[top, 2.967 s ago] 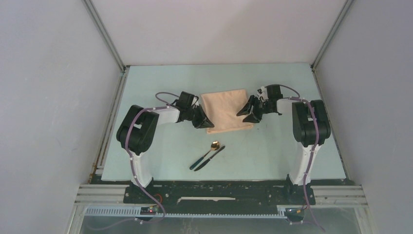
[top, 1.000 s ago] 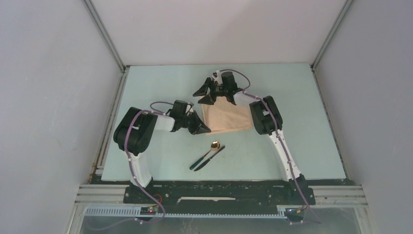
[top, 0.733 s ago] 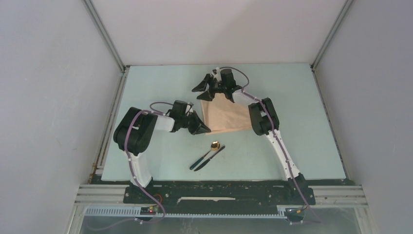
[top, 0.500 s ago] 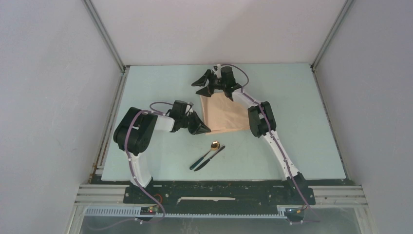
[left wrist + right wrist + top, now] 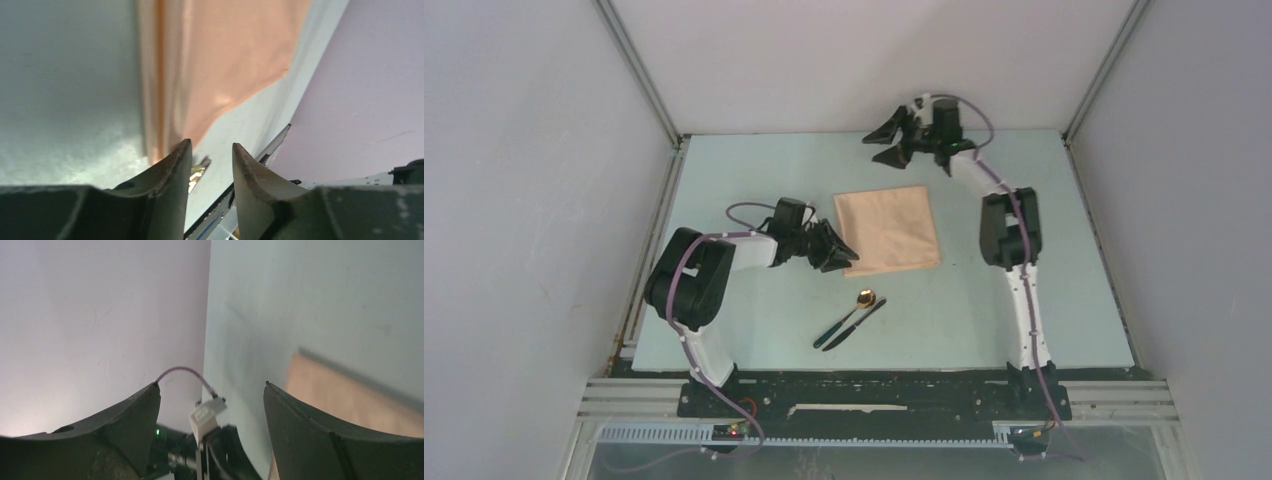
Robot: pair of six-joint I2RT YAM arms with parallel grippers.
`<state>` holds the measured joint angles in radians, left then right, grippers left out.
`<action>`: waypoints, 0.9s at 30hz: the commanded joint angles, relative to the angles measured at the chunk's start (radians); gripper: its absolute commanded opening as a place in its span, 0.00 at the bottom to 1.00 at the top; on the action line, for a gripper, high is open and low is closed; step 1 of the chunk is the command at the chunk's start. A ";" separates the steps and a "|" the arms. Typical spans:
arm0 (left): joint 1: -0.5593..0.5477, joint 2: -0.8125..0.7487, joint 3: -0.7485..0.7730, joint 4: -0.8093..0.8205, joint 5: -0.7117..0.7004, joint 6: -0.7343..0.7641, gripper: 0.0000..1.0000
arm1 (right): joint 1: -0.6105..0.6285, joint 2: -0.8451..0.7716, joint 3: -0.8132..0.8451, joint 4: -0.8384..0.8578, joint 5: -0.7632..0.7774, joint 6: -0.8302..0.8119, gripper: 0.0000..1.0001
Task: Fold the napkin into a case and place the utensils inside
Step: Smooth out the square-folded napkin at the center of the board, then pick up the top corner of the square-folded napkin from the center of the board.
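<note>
Utensils (image 5: 850,322) lay nearest on the table (image 5: 754,180), side by side, their long axis running from 7 to 1 o'clock in the top view. The spoon bowl was at the 1 o'clock end, and both pieces lay well apart from either end effector. Beyond them, at 12 o'clock, the napkin (image 5: 887,230) lay flat as a folded, near-square panel, judged not yet a case.

The left end effector (image 5: 842,256) sat low at the napkin's 7 o'clock corner, pointing toward 3 o'clock. Its wrist view showed the fingers a little apart with nothing between them and the cloth's edge just ahead. Whether a fingertip touched the cloth could not be told.

Farthest, the right end effector (image 5: 882,146) hung over the back of the table, at 12 o'clock from the napkin. Its fingers were wide apart, empty, and well clear of the cloth.

The left arm was the nearer. The napkin lay to its 3 o'clock, with the near edge running 6 to 12 across its reach, so the next fold looked likely to start there.
</note>
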<state>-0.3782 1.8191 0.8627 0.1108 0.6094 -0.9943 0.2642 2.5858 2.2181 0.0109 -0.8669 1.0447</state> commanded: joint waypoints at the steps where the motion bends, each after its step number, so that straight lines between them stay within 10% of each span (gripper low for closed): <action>1: 0.005 -0.101 0.085 -0.038 0.020 -0.005 0.44 | -0.067 -0.281 -0.227 -0.105 -0.099 -0.228 0.85; 14: -0.025 -0.050 0.244 -0.244 -0.084 0.117 0.48 | -0.123 -0.697 -0.770 -0.417 0.191 -0.574 0.83; 27: -0.039 -0.193 0.158 -0.448 -0.267 0.278 0.53 | -0.144 -0.932 -1.083 -0.526 0.434 -0.666 0.59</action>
<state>-0.4160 1.6531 1.0439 -0.2920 0.4072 -0.7719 0.1349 1.6611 1.1572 -0.4934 -0.5041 0.4477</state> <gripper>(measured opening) 0.575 0.653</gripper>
